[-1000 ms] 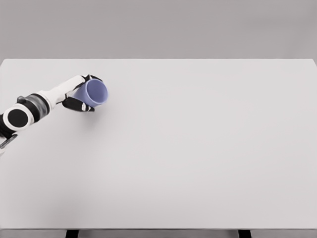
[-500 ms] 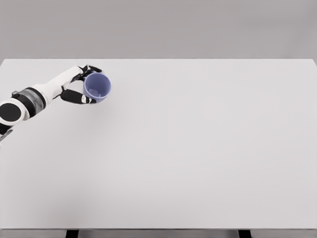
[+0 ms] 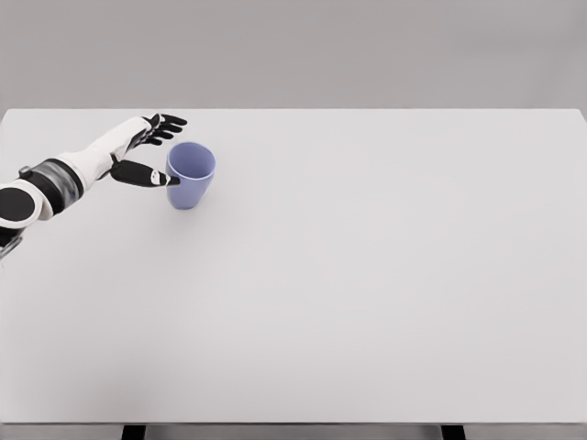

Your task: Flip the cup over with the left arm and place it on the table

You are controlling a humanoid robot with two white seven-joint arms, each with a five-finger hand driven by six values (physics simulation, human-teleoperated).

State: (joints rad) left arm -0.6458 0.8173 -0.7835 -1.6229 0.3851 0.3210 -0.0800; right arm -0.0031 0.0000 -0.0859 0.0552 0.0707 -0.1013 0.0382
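Cup [image 3: 189, 173] is sitting upright on the bench [image 3: 367, 275], mouth up, in the far-left area, well away from every edge but closest to the back-left corner. Looks flipped and set down, so I'm judging the task as basically finished bar the retreat.

Left hand [image 3: 147, 151] is hanging just beside the cup on its left, fingers spread apart and gripping nothing. Upper fingers [image 3: 165, 126] are pointing away above and behind the rim; the thumb [image 3: 147, 174] is reaching toward the cup wall, tip touching it or very nearly, can't tell which. That splay reads as a release pose: digits are opening wide enough to clear the wall without dragging the cup along.

Risk I'm seeing: thumb tip is that close, so any sideways pull could nudge or tip the cup. Backing out to the left along the forearm line seems safest.

Right arm isn't showing anywhere in the head view.

Labels: nothing readable. Cup is plain blue-violet, no print or logo; bench is plain white, no markings; arm is carrying no legible text.
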